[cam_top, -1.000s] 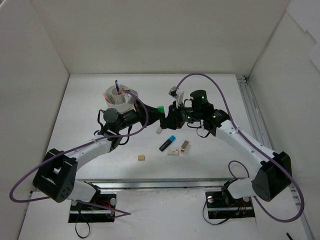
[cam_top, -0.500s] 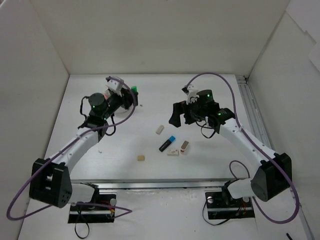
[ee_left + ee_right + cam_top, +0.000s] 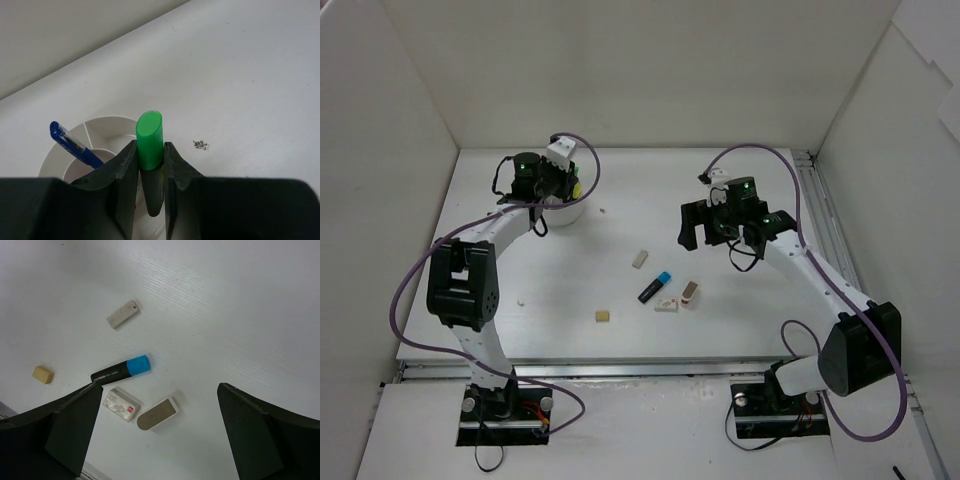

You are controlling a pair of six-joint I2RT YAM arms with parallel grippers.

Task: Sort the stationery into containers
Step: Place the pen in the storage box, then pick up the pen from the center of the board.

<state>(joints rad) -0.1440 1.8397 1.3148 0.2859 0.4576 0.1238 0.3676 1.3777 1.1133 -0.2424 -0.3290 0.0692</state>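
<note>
**My left gripper (image 3: 150, 167) clamped the green-capped marker (image 3: 149, 134) over the pot (image 3: 107, 122); my right gripper (image 3: 160, 425) stood apart.**
Risk: a misaligned release could have knocked it against the blue pen (image 3: 75, 146) and onto the table (image 3: 240, 90).

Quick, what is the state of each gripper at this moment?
Left gripper: closed on the green-capped marker, above the white pot.
Right gripper: open, holding nothing.
</note>
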